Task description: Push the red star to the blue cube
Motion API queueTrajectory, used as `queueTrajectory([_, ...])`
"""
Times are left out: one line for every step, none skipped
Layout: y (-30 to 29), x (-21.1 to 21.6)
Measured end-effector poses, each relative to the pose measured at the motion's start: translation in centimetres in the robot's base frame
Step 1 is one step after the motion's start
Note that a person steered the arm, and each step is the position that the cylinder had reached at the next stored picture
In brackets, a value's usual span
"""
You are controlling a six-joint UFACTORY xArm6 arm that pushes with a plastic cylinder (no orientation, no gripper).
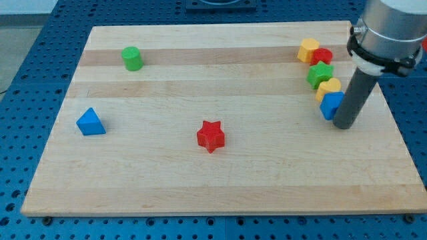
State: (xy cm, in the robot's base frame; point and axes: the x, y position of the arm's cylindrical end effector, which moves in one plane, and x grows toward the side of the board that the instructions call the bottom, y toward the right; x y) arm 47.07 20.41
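The red star (211, 136) lies near the middle of the wooden board (220, 187), a little toward the view's bottom. The blue cube (329, 105) sits at the view's right, at the lower end of a cluster of blocks. My tip (345, 125) rests on the board right beside the blue cube, on its right and slightly below it, and seems to touch it. The rod hides part of the cube's right side. The tip is far to the right of the red star.
Above the blue cube, running up the view's right, lie a yellow block (327, 87), a green star (320, 73), a red cylinder (322, 57) and a yellow block (308, 49). A green cylinder (132, 58) stands top left. A blue triangle (90, 123) lies at the left.
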Motion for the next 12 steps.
queueTrajectory([0.0, -0.2])
queueTrajectory([-0.1, 2.0])
queueTrajectory([-3.8, 5.9])
queueTrajectory([-9.7, 9.8])
queueTrajectory([-18.1, 10.5])
queueTrajectory([-27.4, 9.4])
queueTrajectory([-30.6, 6.8])
queueTrajectory([-26.8, 3.9])
queueTrajectory([-17.2, 3.2])
queueTrajectory([-7.5, 3.2])
queueTrajectory([-7.0, 3.2])
queueTrajectory([-11.3, 3.2])
